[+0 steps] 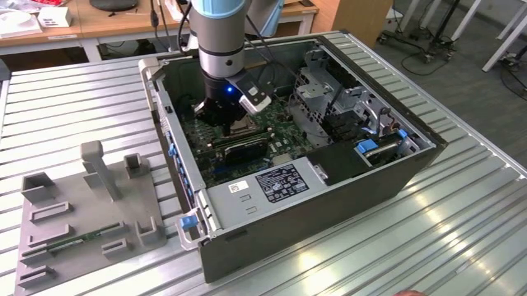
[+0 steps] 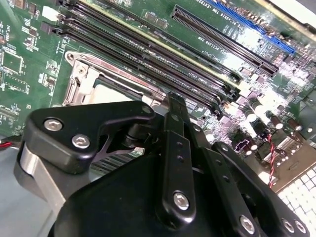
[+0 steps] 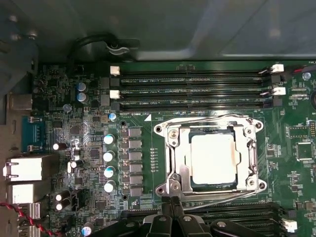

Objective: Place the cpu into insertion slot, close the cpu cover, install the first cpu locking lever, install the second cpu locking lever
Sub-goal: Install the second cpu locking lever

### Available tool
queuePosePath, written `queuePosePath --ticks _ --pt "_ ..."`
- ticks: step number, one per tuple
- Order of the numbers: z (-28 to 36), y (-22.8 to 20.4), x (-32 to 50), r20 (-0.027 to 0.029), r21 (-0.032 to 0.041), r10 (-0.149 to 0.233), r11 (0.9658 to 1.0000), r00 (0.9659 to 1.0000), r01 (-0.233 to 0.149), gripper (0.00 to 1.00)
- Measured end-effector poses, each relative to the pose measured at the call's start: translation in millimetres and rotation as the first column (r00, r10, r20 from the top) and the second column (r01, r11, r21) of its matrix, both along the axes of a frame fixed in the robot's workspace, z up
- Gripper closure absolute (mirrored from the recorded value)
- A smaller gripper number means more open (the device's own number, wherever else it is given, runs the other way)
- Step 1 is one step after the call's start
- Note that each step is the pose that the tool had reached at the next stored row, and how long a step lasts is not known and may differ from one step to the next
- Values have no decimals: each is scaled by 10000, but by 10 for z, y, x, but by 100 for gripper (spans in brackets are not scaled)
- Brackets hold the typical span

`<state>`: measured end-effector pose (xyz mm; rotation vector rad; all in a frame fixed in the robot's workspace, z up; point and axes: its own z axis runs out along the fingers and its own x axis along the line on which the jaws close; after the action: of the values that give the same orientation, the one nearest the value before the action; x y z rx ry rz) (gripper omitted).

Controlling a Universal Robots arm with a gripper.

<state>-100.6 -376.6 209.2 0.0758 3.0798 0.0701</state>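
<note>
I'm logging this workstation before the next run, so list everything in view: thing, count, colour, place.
computer case: one, dark grey, open, lying on the slatted metal table.
motherboard: one, green, inside the case.
cpu: one, silvery-tan, seated in the insertion slot.
cpu cover: one, silvery frame, lying down around the cpu.
memory slots: several, black, in rows beside the socket.
fixture tray: one, grey, on the table at the exterior view's left.
desk: wooden, behind the table.
gripper: one, black, fingers together, at the socket's edge.
</note>
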Motion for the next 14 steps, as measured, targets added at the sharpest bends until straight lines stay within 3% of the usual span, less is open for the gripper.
queuePosePath --ticks 14 --pt "-62 0 -10 15 1 -1 10000 10000 1 89"
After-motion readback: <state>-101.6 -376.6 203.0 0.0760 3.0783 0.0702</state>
